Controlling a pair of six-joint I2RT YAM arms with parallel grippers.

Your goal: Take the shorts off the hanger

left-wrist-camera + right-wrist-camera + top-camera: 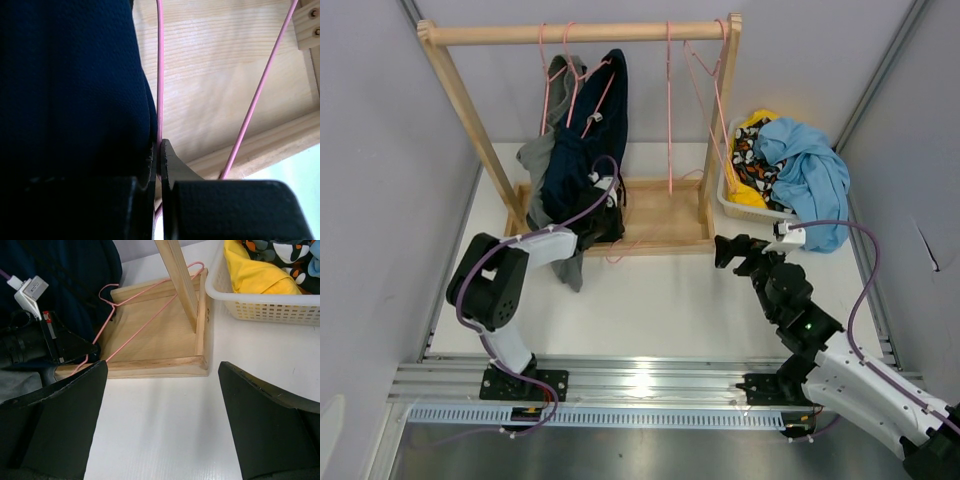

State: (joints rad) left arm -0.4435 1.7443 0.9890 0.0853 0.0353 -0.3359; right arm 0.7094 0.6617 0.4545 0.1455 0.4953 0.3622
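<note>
The dark navy shorts (582,150) hang on a pink hanger (582,85) from the wooden rod and fill the left of the left wrist view as navy fabric (75,90). Another pink hanger (142,315) lies on the rack's wooden base (660,215). My left gripper (607,228) sits at that base, right beside the shorts' lower edge. Its jaws (159,155) are shut on this lying hanger's thin pink wire (160,75). My right gripper (730,250) hovers over the white table in front of the base's right corner, open (162,367) with nothing between its fingers.
A grey garment (540,155) hangs left of the shorts. Bare pink hangers (670,110) hang to the right on the rod (580,33). A white basket (270,310) with yellow and blue clothes (810,170) stands right of the rack's upright (177,280).
</note>
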